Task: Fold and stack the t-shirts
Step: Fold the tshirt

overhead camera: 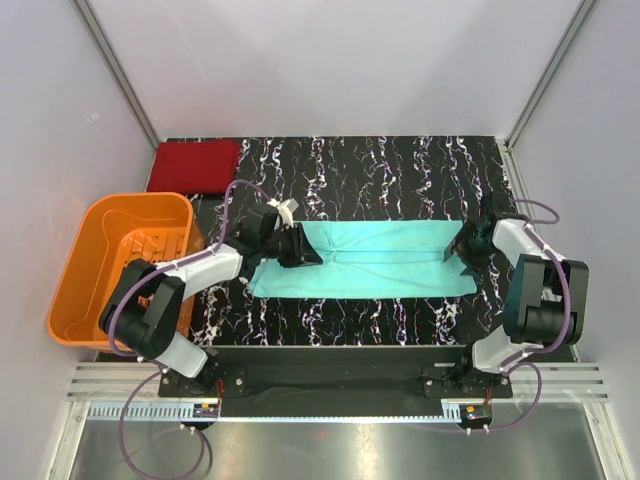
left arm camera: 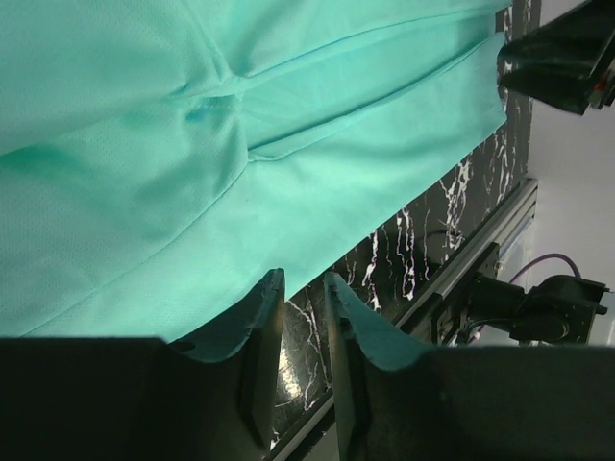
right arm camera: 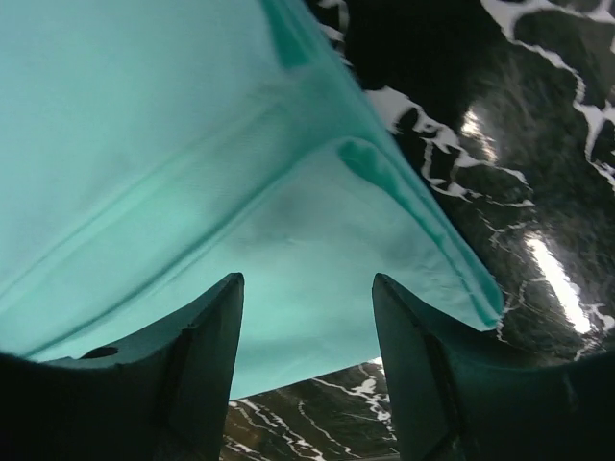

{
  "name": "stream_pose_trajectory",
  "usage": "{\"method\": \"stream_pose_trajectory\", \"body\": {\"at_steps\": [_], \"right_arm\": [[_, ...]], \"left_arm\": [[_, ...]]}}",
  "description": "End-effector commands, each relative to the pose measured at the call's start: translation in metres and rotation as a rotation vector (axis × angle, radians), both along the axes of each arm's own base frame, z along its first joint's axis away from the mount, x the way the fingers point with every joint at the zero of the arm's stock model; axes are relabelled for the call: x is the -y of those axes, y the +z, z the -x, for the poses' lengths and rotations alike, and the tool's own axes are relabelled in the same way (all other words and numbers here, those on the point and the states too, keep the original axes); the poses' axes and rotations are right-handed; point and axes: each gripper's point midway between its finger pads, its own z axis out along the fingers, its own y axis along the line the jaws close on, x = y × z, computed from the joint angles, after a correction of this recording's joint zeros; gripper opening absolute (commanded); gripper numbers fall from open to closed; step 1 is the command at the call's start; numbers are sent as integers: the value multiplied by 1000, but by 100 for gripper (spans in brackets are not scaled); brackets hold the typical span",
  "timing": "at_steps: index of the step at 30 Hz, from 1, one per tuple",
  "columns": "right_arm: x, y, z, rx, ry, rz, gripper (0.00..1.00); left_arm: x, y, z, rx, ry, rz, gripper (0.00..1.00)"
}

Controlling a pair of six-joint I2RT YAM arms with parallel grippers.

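Left claw (left arm camera: 303, 283), narrowly parted, and right claw (right arm camera: 307, 288), spread wide, both empty, at the short edges of the teal shirt (overhead camera: 370, 262). Shirt flat across the worktop (overhead camera: 400, 170), open surface along both long edges; dark red shirt (overhead camera: 195, 165) folded at far-left corner.

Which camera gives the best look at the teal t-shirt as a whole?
The top external view: the teal t-shirt shows there entire, a long flat band, end to end. The left wrist view fills with one stretch of it, seams and a near edge. The right wrist view shows only one end with a corner.
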Motion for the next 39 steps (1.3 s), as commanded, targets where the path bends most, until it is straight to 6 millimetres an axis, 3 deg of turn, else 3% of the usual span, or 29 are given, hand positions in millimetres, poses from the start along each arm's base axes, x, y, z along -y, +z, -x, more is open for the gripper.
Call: {"method": "stream_pose_trajectory", "body": {"at_steps": [1,5,10,16,23,28,39], "right_arm": [[27,-5,3,-2,-80,125,64],[29,-13,-2,-23,-123,118,63],[26,-11,-8,-11,-148,90,63],[24,-6,-14,-8,-130,78,63],[23,1,-21,9,-106,74,64],[19,-8,-21,-5,-90,49,64],[22,-20,-21,-27,-105,61,63]], "left_arm": [[0,1,-10,57,31,4,27],[-26,-4,-11,96,104,-128,24],[-70,0,-8,138,190,-306,44],[-119,-14,-14,66,234,-379,46],[-134,-31,-22,-20,220,-394,40],[-138,-37,-29,-27,217,-420,38],[-130,-48,-36,-59,208,-386,33]]}}
